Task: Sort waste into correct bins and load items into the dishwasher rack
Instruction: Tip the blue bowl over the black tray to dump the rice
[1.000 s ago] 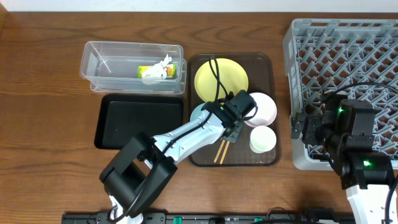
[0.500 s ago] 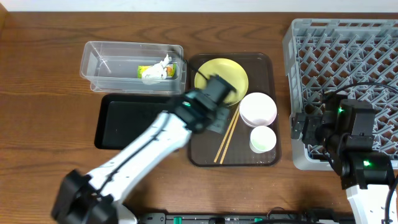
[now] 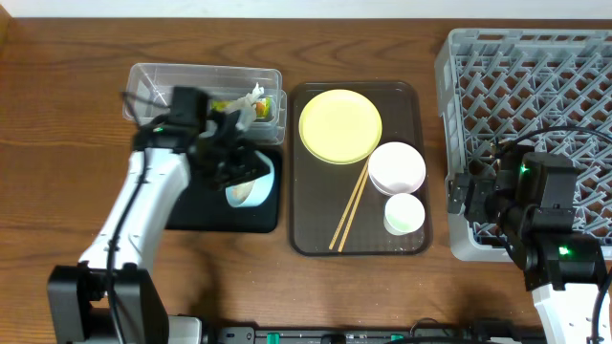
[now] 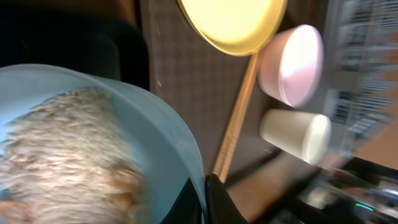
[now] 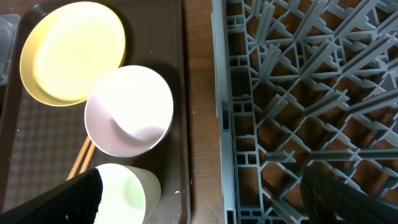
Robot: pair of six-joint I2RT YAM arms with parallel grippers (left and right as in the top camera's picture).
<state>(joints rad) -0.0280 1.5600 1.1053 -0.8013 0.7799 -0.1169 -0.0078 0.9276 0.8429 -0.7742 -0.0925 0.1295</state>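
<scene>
A yellow plate (image 3: 340, 125), pale pink bowl (image 3: 397, 168), white cup (image 3: 404, 213) and tan chopsticks (image 3: 349, 208); a dark brown tray (image 3: 311, 222). A light blue bowl (image 3: 251, 183) with white rice (image 4: 68, 149). A black tub (image 3: 191, 215), clear tub (image 3: 143, 86), green-and-yellow wrapper (image 3: 229, 104). A grey rack (image 3: 535, 86), lattice-patterned. A brown wood-grain table (image 3: 57, 143).

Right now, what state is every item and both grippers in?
blue bowl, tilted over the black tub, rice inside
left gripper, shut on blue bowl
right gripper, open, empty
clear tub, holds the wrapper
yellow plate, flat on the brown tray, empty
pink bowl, upright, empty
white cup, upright, empty
chopsticks, lying on the tray
rack, empty where visible
</scene>
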